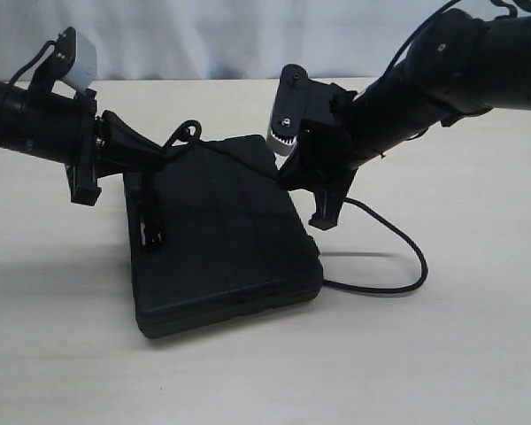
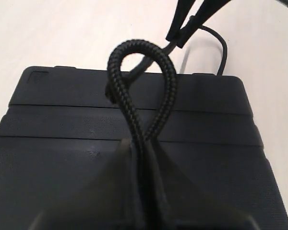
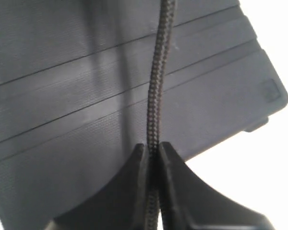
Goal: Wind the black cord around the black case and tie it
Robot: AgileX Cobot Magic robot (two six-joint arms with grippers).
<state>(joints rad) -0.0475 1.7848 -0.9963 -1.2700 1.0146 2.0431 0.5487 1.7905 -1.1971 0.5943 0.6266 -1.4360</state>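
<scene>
A pale cream table [image 1: 425,372] carries the black case [image 1: 230,248], lying lid-up near its middle; a slack curve of the black cord [image 1: 422,266] rests on the tabletop just beside the case's right edge.

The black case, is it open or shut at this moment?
Shut. In the exterior view the black case lies on the table, lid down on its base, with only a thin seam along its near edge.

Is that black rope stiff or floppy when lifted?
Probably floppy: the black cord trails in loose curves across the table. Perhaps some spring: its pinched loop stands arched over the black case. The braid likely resists slipping.
</scene>
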